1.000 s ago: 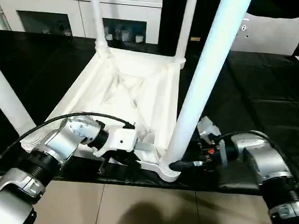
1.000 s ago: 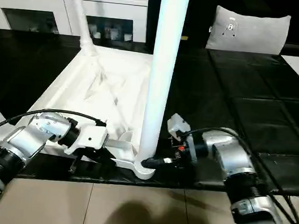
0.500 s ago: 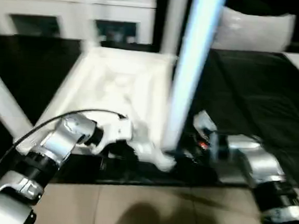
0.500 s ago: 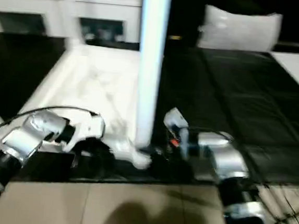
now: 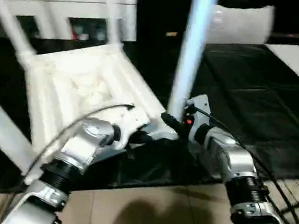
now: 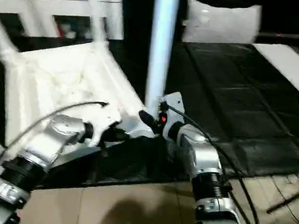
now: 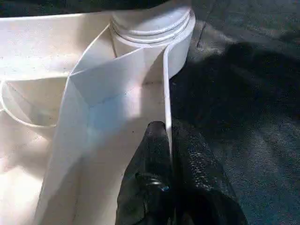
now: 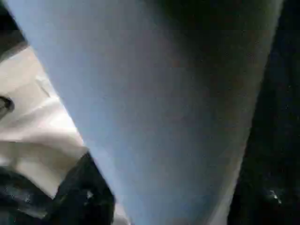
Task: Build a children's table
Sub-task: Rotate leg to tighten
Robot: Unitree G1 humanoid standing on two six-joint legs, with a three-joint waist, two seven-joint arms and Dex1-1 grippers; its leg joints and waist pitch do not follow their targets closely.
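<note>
The upside-down white plastic table [image 5: 83, 85] has swung round on the black mat [image 5: 255, 100]. Left gripper [image 7: 166, 154] pinches its rim wall; right gripper [image 5: 170, 121] at the nearest leg [image 5: 188, 63], can't tell its fingers. Looks like repositioning.

Upturned white table [image 5: 73, 84] on black mat [image 5: 255, 100], legs up
</note>
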